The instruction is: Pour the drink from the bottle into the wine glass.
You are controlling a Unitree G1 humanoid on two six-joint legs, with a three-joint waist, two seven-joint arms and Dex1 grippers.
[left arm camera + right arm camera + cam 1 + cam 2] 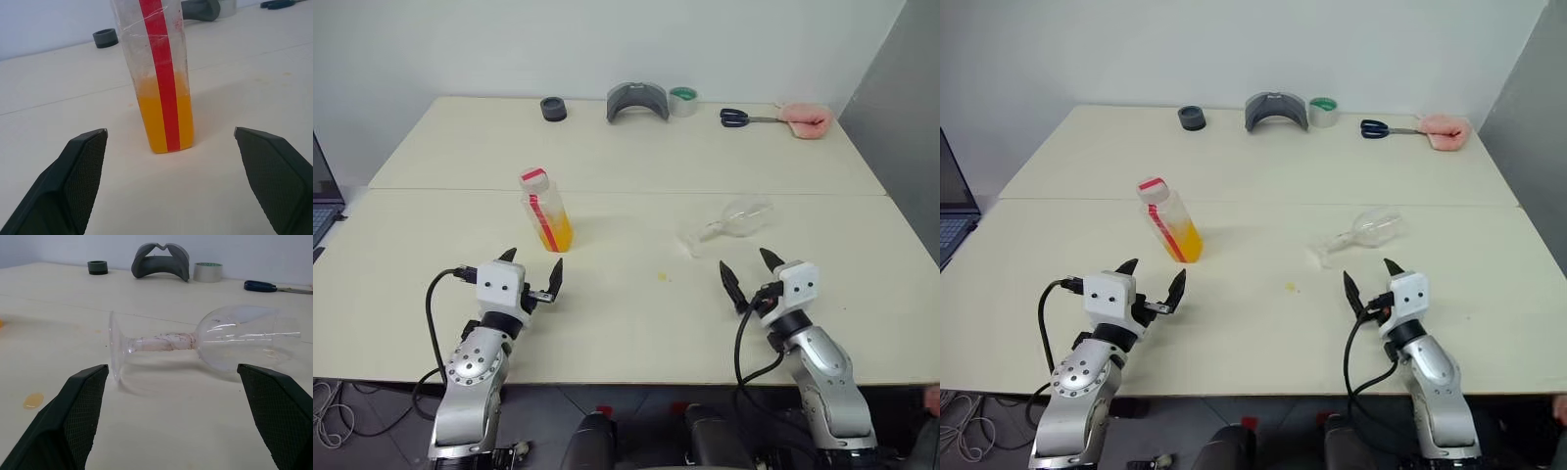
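**Two open grippers, glass lying down**

Your left gripper (530, 273) and right gripper (751, 271) gape wide, empty. Bottle (546, 211) with drink (555, 235) stands at 12 o'clock of the left; wine glass (732, 221) lies toppled ahead of the right. Pour now and you'd likely spill; stand it up first.

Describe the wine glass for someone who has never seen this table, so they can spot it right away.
Start from the cream table and look just ahead of the open right gripper. The wine glass lies there on its side, foot to the left, bowl pointing right. It is the only clear, empty, stemmed item; the bottle to its left stands upright with orange drink and a red cap.
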